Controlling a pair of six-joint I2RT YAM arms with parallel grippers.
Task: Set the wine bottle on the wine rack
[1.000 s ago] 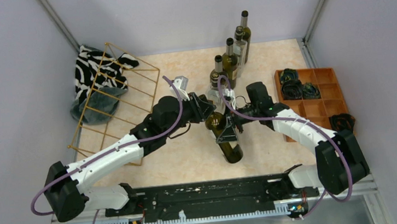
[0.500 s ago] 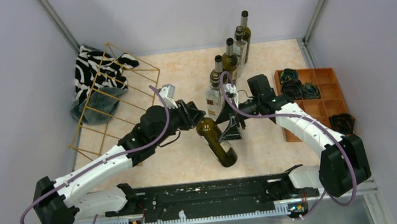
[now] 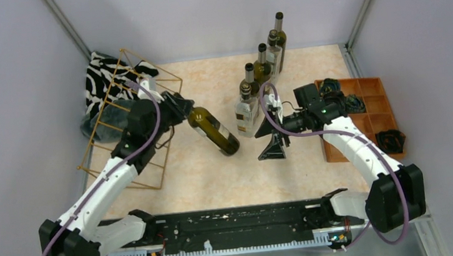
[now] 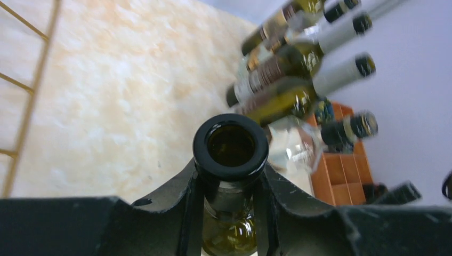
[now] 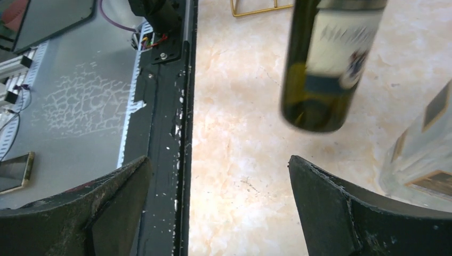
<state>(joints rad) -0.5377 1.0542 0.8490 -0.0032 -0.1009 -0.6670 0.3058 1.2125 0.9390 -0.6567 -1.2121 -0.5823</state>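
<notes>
**A:** Where is the dark green glass wine bottle [image 3: 213,131]?

**B:** The left pincer [image 3: 182,111] is clenched on its neck, just under the open mouth. The bottle hangs tilted, with its base pointing toward the middle of the pale marbled surface [image 3: 216,179].

**A:** Is it in the gold-yellow wire wine rack [image 3: 109,108]?

**B:** No. It is just beside the rack's right edge and in no cell.

**A:** And the right pincer [image 3: 272,143]?

**B:** It is released, with its fingers spread wide around nothing. It is raised near the row of upright glass bottles [image 3: 262,68], apart from the held bottle.
</notes>
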